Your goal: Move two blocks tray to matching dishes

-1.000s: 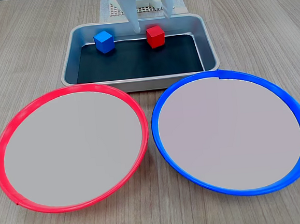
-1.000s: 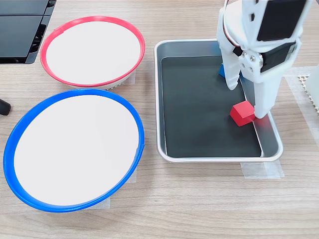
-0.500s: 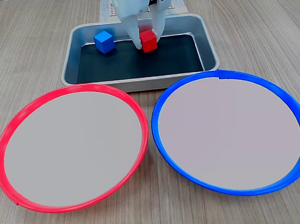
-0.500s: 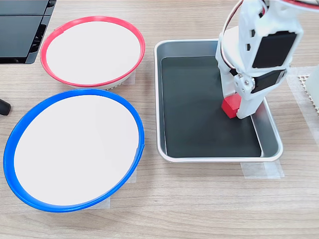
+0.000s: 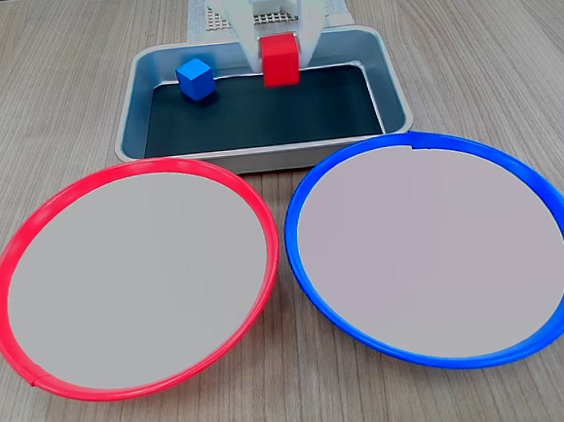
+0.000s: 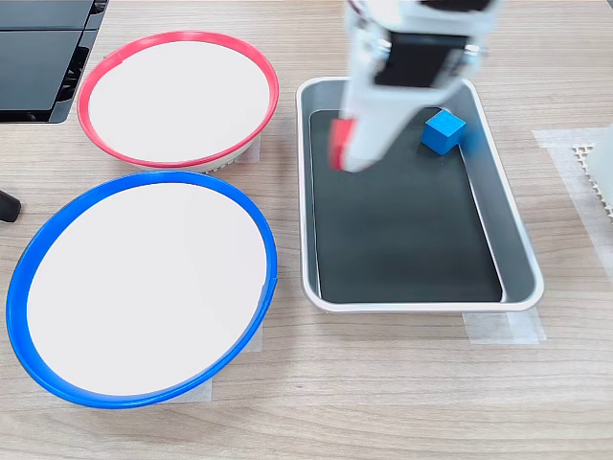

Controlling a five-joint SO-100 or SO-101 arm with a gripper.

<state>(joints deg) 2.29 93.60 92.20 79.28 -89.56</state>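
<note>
The white gripper (image 5: 280, 60) is clamping its jaws on the bright red block (image 5: 279, 61), a small cube with flat glossy faces, and is holding it above the dark floor of the silver tray (image 5: 396, 92). The blue block (image 6: 443, 130) is sitting on the tray floor near one end. The red-rimmed dish (image 5: 133, 277) and blue-rimmed dish (image 5: 439, 247) are lying beside the tray.

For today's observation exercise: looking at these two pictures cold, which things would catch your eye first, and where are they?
First, the two big dishes on the wooden table in front of the tray: the red dish and, beside it, the blue dish. Next, the white gripper holding the red block raised above the tray. The blue block sits alone on the tray's dark floor near a corner.
</note>
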